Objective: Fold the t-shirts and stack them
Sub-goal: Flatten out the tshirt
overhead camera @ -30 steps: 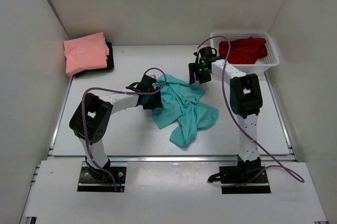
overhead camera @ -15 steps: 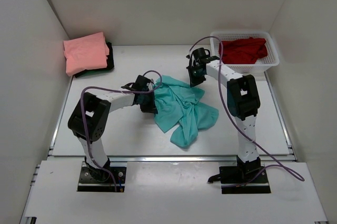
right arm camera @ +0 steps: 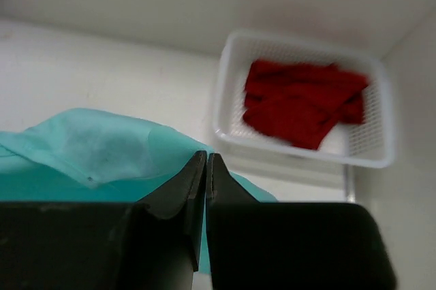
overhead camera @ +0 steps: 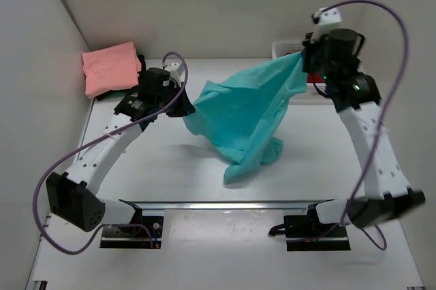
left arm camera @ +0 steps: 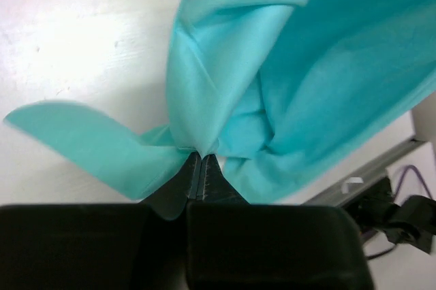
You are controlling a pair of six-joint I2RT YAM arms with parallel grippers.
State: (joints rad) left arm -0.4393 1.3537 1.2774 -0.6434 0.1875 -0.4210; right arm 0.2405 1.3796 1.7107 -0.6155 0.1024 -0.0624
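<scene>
- Above white worktop (overhead camera: 150, 167): teal soft cloth t-shirt (overhead camera: 245, 109) hangs stretched between both tools.
- Left tool (overhead camera: 181, 105) clenched on one bunched edge.
- Right tool (overhead camera: 304, 58) clenched on opposite edge, higher.

The left end effector (overhead camera: 184, 105) hangs above the worktop's middle left and the right end effector (overhead camera: 304, 57) is high by its far right corner, both pinched tight on the teal t-shirt (overhead camera: 245, 109).
</scene>
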